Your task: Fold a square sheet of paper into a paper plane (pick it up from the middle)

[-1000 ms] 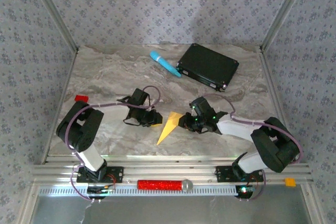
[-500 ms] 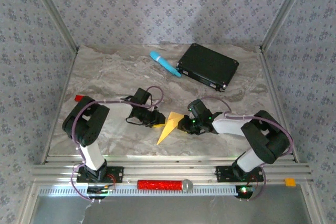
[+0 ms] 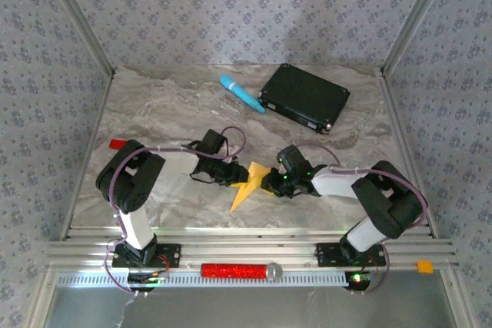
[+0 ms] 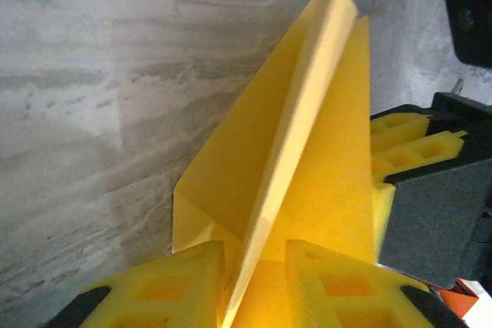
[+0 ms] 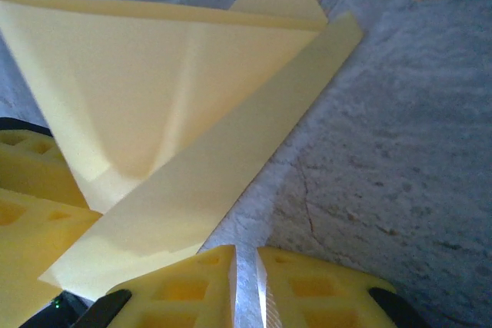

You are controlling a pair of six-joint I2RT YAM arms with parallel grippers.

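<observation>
Light-blue cylinder [image 3: 241,93] beside black flat box [image 3: 304,97], small red block [image 3: 118,144], marbled table [image 3: 169,113]

Both tools crowded the middle of the marble bench [image 3: 154,113], the left tool [image 3: 233,177] and right tool [image 3: 267,181] closing from either side on the paper plane [image 3: 247,187], leaving little passage between them. At the far side, a light-blue cylinder [image 3: 241,93] lay just beside a black flat box [image 3: 304,97]. A small red block [image 3: 118,144] sat at the left edge. Bare bench lay open at far left and along the right.
</observation>
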